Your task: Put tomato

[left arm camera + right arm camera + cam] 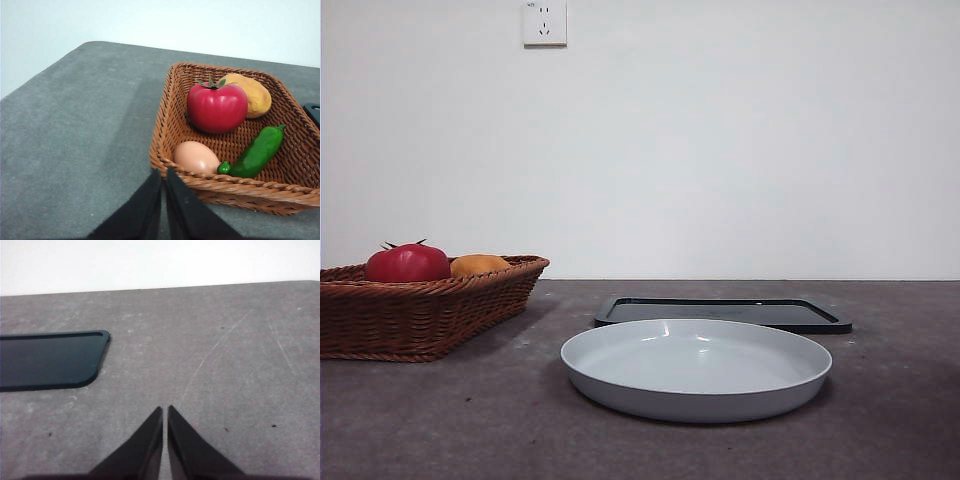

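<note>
Overall, the grey bench (440, 420) meets a white wall (720, 150) with a socket (544, 22) upper left. The tomato (408, 263) lies in the basket (410, 315) at left; both the left claw (164, 172) and right claw (165, 410) are clenched, holding nothing.

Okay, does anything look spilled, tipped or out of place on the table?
Nothing stands out. The glossy red tomato sits upright in the brown wicker basket; the grey round plate and flat black tray lie level.

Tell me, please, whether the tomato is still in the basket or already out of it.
In the basket: the tomato rests inside the wicker basket, beside a potato. Neither tool holds it.
</note>
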